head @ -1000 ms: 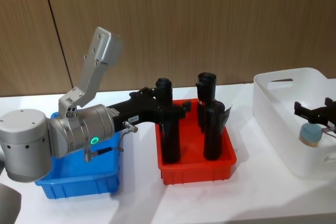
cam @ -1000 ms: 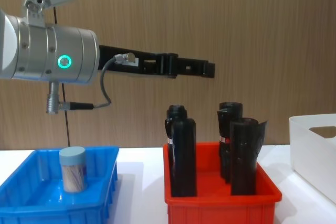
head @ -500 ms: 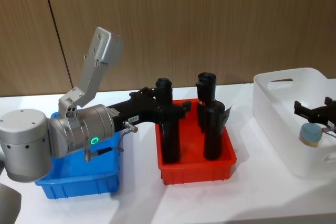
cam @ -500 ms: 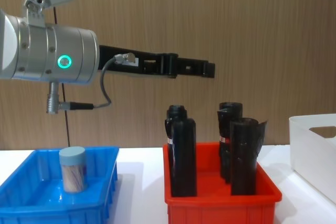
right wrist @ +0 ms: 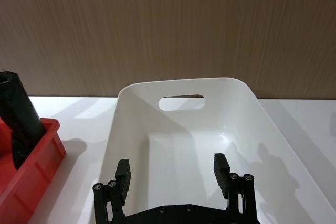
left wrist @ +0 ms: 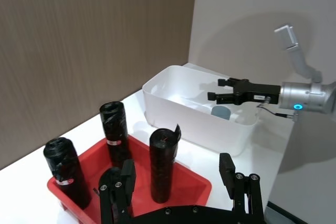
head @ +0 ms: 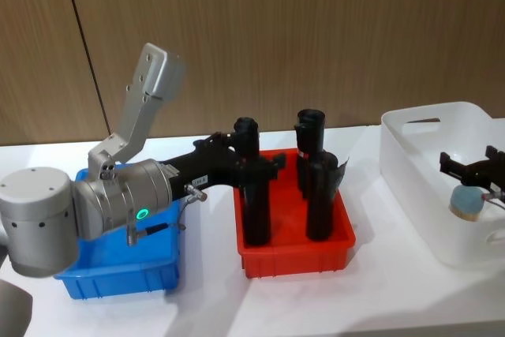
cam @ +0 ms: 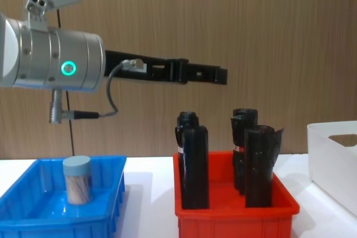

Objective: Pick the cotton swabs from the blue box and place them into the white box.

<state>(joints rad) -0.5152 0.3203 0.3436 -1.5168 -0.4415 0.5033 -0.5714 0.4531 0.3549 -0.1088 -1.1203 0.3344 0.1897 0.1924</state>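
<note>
Right claw point(head: 473, 167) hung spread wide over the white box point(head: 410, 147) at three o'clock, a cotton swabs jar point(head: 467, 201) sitting loose beneath it: delivered, I'd judge. Left claw point(head: 264, 165), spread and empty, hovered over the red bin point(head: 296, 260). Chest view revealed another jar point(cam: 77, 179) in the blue box point(cam: 33, 218) at eight o'clock, masked by the arm in head view.

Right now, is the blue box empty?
No, in the chest view a jar of cotton swabs with a pale blue lid stands upright inside the blue box.
</note>
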